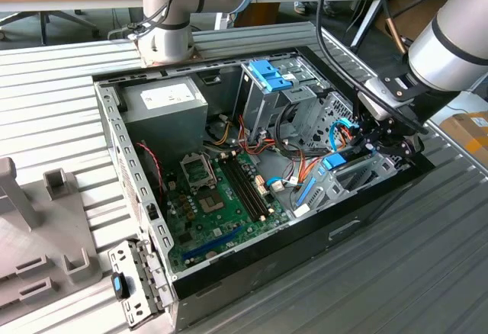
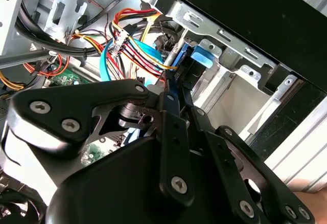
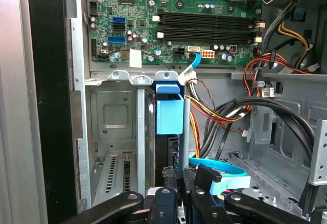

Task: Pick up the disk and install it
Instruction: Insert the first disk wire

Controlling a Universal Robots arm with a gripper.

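Note:
The disk (image 3: 168,112) stands on edge in the grey metal drive bay (image 3: 115,116) at the case's front corner, its bright blue tab toward the motherboard and its black body running back to my fingers. My gripper (image 3: 180,196) is shut on the disk's near end. In the second wrist view the fingers (image 2: 168,106) converge on the disk (image 2: 201,56) beside the bay wall (image 2: 240,88). In the exterior view my gripper (image 1: 371,142) reaches into the case at the exterior view's right, with the disk's blue tab (image 1: 334,162) just ahead of it.
The open computer case (image 1: 114,143) lies on a slatted table. A green motherboard (image 1: 221,197), a power supply (image 1: 164,101) and a tall grey cage with a blue latch (image 1: 268,75) sit inside. Cable bundles (image 3: 230,111) and a blue flat cable (image 3: 219,165) run beside the bay.

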